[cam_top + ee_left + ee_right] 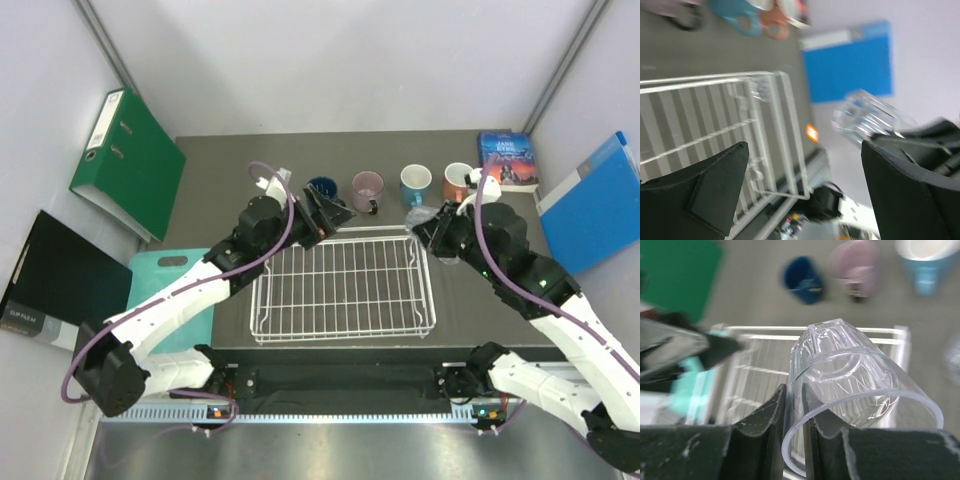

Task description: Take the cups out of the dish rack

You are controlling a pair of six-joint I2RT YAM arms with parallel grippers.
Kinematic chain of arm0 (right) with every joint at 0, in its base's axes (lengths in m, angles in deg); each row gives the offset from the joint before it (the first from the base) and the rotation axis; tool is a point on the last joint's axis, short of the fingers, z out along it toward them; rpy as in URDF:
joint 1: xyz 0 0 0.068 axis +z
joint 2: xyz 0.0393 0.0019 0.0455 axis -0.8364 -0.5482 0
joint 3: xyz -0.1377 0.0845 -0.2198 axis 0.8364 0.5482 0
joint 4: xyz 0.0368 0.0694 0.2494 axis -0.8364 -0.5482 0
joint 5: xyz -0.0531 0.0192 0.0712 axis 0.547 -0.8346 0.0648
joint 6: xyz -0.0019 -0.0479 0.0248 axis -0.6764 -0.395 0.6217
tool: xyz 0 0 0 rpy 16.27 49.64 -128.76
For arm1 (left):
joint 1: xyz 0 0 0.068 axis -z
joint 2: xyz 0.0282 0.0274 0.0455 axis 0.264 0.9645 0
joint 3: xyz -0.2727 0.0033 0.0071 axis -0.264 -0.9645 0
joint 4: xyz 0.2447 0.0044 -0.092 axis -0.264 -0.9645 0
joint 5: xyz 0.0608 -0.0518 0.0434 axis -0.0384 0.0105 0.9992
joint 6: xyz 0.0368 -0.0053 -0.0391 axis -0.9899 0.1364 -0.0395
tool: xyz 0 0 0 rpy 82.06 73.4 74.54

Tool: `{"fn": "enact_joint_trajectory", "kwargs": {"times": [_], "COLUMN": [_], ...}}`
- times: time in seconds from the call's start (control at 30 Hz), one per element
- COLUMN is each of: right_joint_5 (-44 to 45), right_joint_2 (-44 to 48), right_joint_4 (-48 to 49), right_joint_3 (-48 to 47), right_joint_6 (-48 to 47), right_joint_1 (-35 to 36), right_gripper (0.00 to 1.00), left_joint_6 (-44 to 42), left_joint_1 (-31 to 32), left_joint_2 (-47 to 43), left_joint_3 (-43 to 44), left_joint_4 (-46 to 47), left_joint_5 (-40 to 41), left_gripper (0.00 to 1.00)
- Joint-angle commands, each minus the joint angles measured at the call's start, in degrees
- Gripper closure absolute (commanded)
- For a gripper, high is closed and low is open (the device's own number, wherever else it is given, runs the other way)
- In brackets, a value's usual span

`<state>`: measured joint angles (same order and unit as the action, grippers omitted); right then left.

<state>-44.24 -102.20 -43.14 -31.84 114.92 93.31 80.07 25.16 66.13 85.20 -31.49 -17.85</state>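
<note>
The top edge cuts the light blue mug (927, 260); the navy mug (802, 280) and the mauve mug (860, 270) are blurred.

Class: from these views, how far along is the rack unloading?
Done: the navy, pink, blue and orange mugs stand behind the bare-looking dish rack. In hand: the right tool pinches a clear tumbler by its rim. The open left tool holds nothing. Left: setting that tumbler down.

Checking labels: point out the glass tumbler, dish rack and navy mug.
glass tumbler (860, 390), right wrist view, clear side wall.
dish rack (345, 290), top external view, bare wire floor.
navy mug (321, 188), top external view, its opening.
</note>
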Motion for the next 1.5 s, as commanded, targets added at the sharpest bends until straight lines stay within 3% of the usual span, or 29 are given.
{"fn": "enact_joint_trajectory", "kwargs": {"times": [0.0,0.13,0.3,0.7,1.2,1.47], "right_joint_5": [19.0,29.7,28.7,15.0,14.3,11.4], "right_joint_2": [-2.8,-10.0,-13.9,-14.9,-25.3,-26.2], "right_joint_4": [-12.2,-22.6,-31.2,-21.3,-8.5,-4.4], "right_joint_3": [-5.4,-7.1,-6.8,7.4,14.4,18.7], "right_joint_6": [-1.1,2.3,8.5,10.9,7.0,4.1], "right_joint_1": [-2.2,-4.3,-4.8,-5.7,-11.2,-15.9], "right_gripper": [1.0,1.0,1.0,1.0,1.0,1.0], "left_joint_6": [-2.7,-4.0,-7.0,-9.3,-8.6,-8.0], "left_joint_1": [-1.2,-1.2,-1.1,-1.1,-1.2,-1.2], "left_joint_2": [-1.4,-1.1,1.2,4.5,1.5,0.8], "left_joint_3": [2.8,4.1,8.5,9.4,6.7,5.1], "left_joint_4": [-15.6,-22.1,-30.2,-32.8,-34.5,-34.6], "left_joint_5": [12.7,17.1,20.9,17.9,17.4,17.5], "left_gripper": [0.02,0.03,0.05,0.07,0.07,0.07]}}
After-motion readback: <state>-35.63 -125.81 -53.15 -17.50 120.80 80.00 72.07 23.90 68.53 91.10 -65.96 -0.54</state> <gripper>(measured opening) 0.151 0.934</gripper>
